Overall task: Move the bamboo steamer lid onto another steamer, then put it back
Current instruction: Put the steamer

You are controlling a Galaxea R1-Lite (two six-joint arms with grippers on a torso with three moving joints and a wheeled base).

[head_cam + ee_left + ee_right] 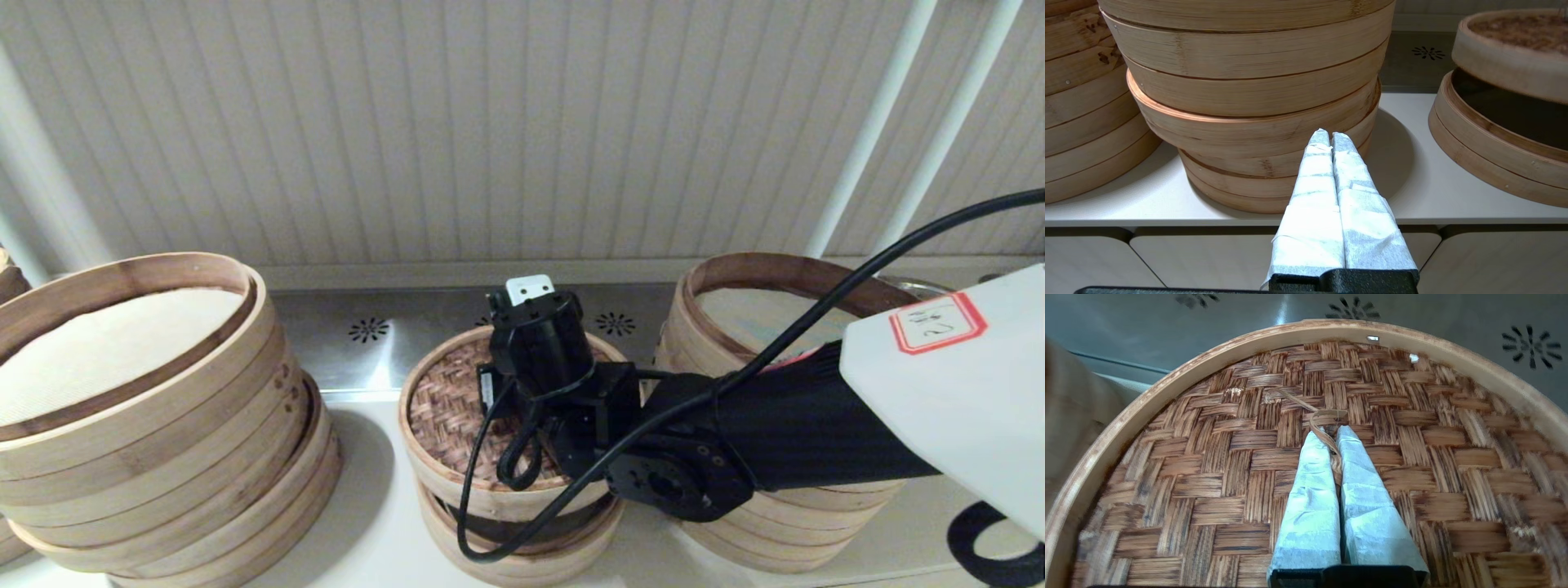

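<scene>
The bamboo steamer lid [445,400], with its dark woven top and pale rim, hangs tilted just above the short single-tier steamer [522,559] at the counter's middle. A dark gap separates the lid [1515,49] from the basket [1486,163] in the left wrist view. My right gripper [1331,430] is shut on the lid's twine loop [1327,416] at the centre of the weave [1216,490]. The right arm [735,433] hides the loop in the head view. The basket's liner is hidden. My left gripper [1330,134] is shut and empty, parked before the counter's front edge.
A wide leaning bamboo stack [155,408] stands at the left and a tall stack [767,523] at the right, behind my right arm. A steel strip with vent holes [367,331] runs along the back. A black cable [482,523] loops in front of the lid.
</scene>
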